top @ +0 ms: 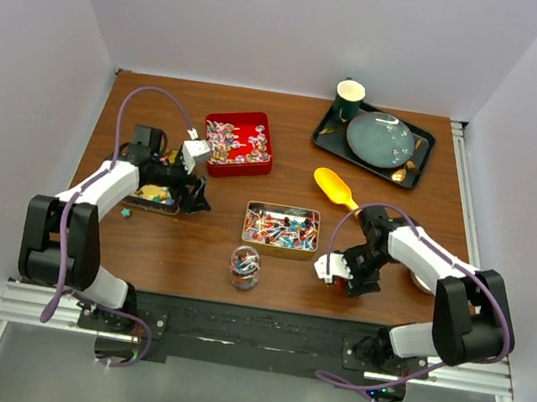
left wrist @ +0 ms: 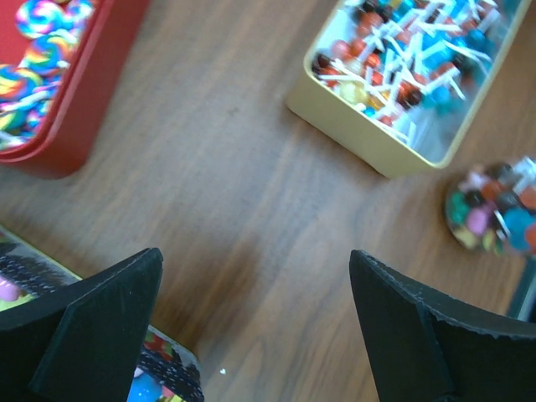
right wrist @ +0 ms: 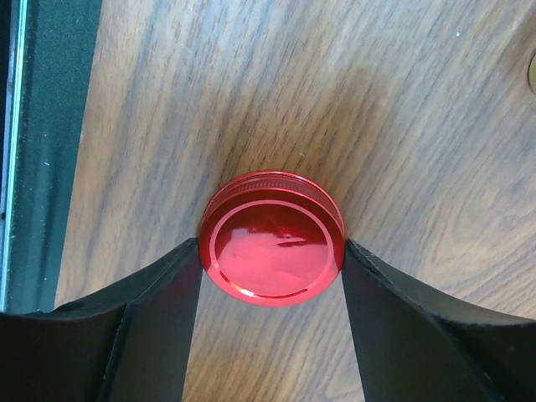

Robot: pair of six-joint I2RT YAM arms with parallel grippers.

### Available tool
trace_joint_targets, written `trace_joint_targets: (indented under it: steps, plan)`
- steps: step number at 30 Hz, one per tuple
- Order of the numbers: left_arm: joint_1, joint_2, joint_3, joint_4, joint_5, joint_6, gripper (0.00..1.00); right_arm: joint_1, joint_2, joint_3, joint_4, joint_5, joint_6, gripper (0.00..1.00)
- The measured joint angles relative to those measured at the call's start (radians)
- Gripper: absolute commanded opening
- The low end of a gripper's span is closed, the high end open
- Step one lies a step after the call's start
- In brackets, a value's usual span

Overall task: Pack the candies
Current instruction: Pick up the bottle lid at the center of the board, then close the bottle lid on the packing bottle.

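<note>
Gold tin (top: 278, 251) of apparently wrapped candies (top: 281, 226)

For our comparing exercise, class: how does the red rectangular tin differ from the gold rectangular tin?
The red rectangular tin is nearly square; the gold rectangular tin is longer and narrower. The red tin holds rainbow-swirl candies; the gold tin holds red and blue candies with white sticks. The red tin sits farther back and left of the gold tin. Both are open, lidless and hold sweets.
</note>
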Motion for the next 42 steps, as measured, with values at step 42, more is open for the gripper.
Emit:
trace_joint_targets:
  steps: [42]
  plan:
    - [-0.690, -0.074, -0.401, 0.619, 0.153, -0.013, 0.87, -0.035, -0.029, 0.760, -0.286, -0.015, 0.793, 0.52]
